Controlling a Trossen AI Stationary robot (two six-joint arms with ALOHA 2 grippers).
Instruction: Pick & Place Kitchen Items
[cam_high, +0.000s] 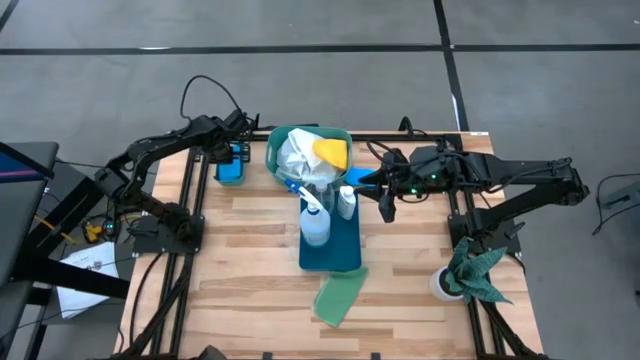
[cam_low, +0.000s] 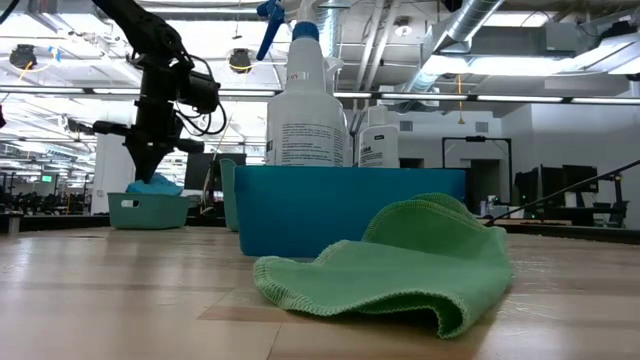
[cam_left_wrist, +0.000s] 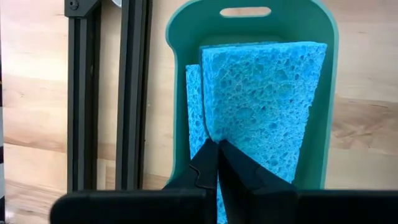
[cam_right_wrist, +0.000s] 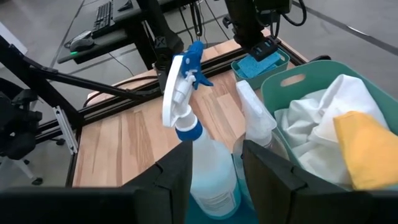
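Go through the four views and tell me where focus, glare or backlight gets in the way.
High view: even light, all sharp. Low view: bright ceiling lights behind leave the left gripper dark, while the light-green cloth up close looks crisp. Left wrist view: blue sponge pores sharp, the shut fingers softer. Right wrist view: spray bottle clear, right gripper fingers blurred.

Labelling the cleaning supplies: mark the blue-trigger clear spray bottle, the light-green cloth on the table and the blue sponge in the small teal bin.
Blue-trigger clear spray bottle (cam_right_wrist: 202, 171): right wrist view, on its clear shoulder.
Light-green woven cloth (cam_low: 400, 265): low view, on its upper fold.
Blue porous sponge (cam_left_wrist: 261, 99): left wrist view, on its broad face.
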